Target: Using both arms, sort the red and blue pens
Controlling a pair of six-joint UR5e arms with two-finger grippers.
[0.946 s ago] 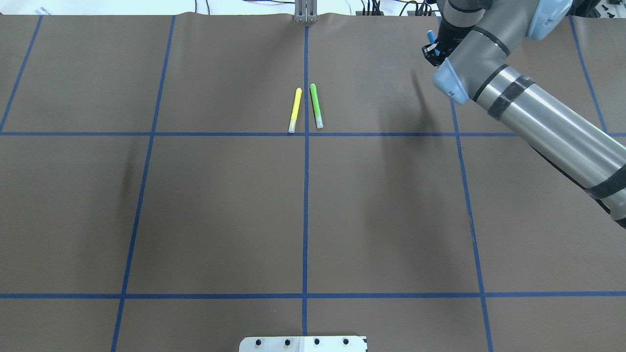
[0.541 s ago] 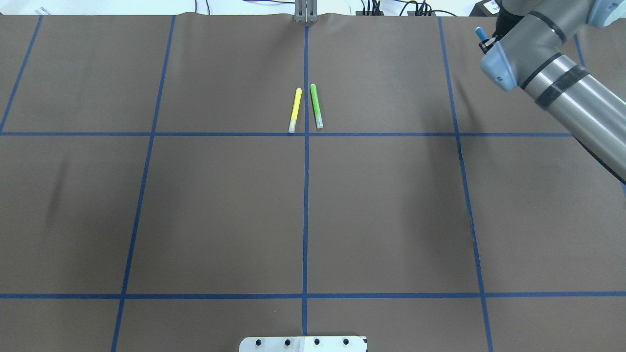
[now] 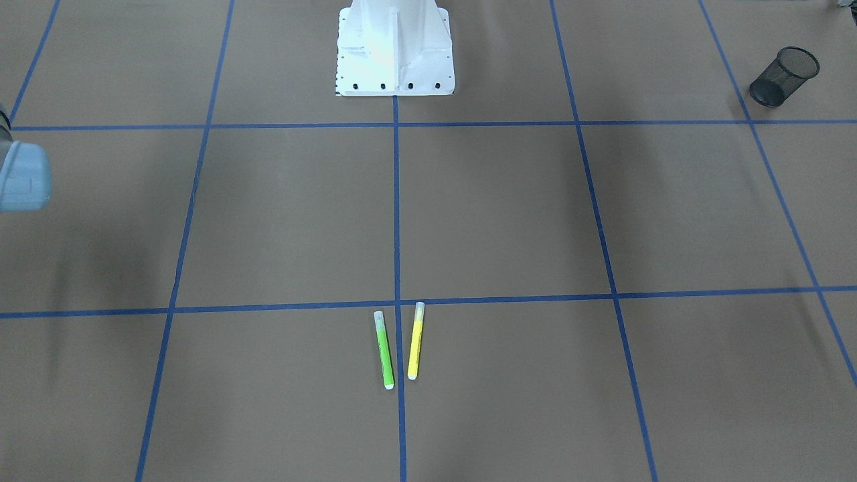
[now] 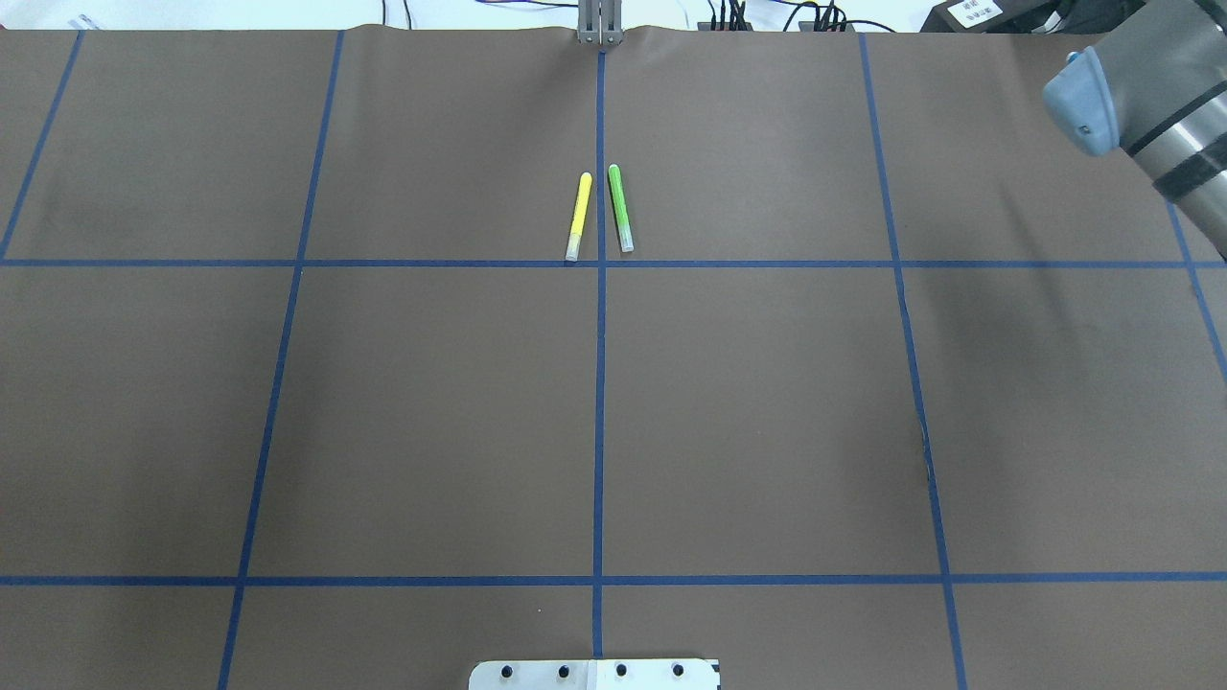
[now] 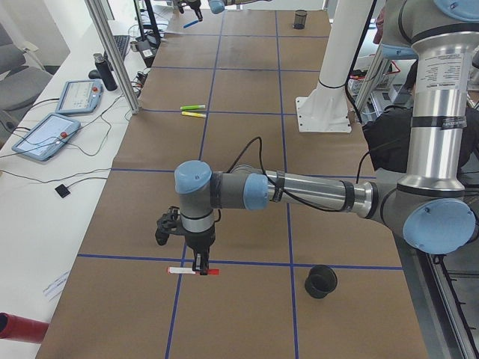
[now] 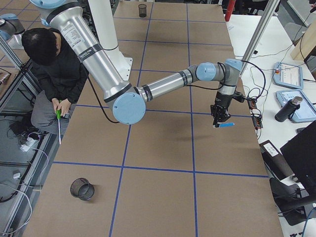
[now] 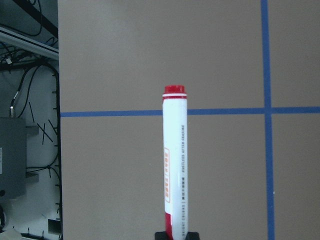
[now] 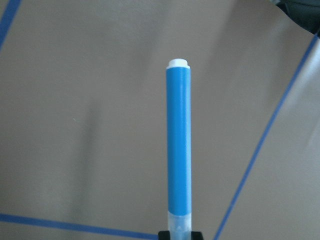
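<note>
The red pen [image 7: 175, 165], white-barrelled with a red end, sticks out from my left gripper [image 7: 176, 235], which is shut on its lower end. From the left side, the left gripper [image 5: 198, 263] holds this red pen [image 5: 193, 271] level well above the paper near the table's left end. The blue pen [image 8: 179, 145] is clamped at its pale cap in my right gripper [image 8: 180, 235]. From the right side, the right gripper [image 6: 218, 120] hangs over the far-right table edge with the blue pen [image 6: 226, 125] level.
A yellow marker [image 4: 578, 217] and a green marker [image 4: 620, 208] lie side by side at the table's middle. One black mesh cup [image 5: 320, 280] stands near the left gripper, another [image 6: 82, 188] at the right end. A seated person [image 6: 49, 64] is beside the robot base.
The right arm has swung further right in the overhead view, carrying the blue pen and its gripper towards the edge of that frame. The yellow and green markers have not moved.
</note>
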